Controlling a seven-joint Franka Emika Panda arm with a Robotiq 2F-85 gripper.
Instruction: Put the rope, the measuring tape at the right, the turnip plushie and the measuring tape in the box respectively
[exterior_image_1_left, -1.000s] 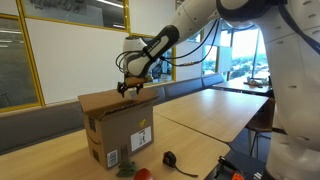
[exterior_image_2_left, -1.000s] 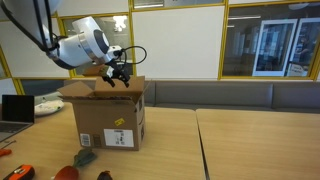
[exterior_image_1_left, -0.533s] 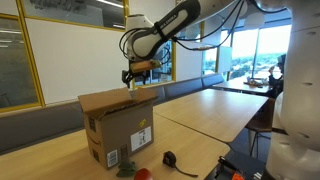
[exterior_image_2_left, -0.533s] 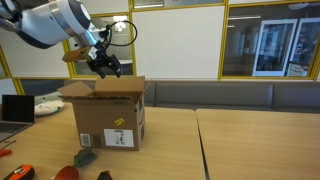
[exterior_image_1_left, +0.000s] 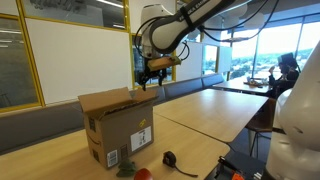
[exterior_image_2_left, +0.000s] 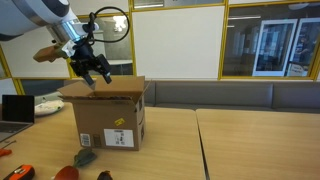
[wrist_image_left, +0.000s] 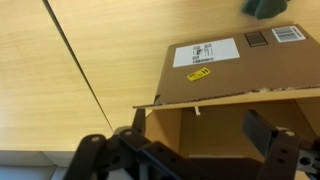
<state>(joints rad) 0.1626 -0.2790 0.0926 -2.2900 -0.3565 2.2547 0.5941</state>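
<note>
The box (exterior_image_1_left: 118, 133) stands on the wooden table (exterior_image_1_left: 205, 108) with its flaps open, and its labelled side shows in the wrist view (wrist_image_left: 235, 62). The rope cannot be made out in any view. The gripper (exterior_image_1_left: 148, 86) hangs above the box's open top, toward 1 o'clock from the box's middle, with its jaws spread wide and nothing between them. In the wrist view the gripper (wrist_image_left: 188, 152) looks down over the rim. On the table at the box's 5 o'clock lie a dark tape measure (exterior_image_1_left: 170, 157) and a red and green soft toy (exterior_image_1_left: 140, 173).
</note>
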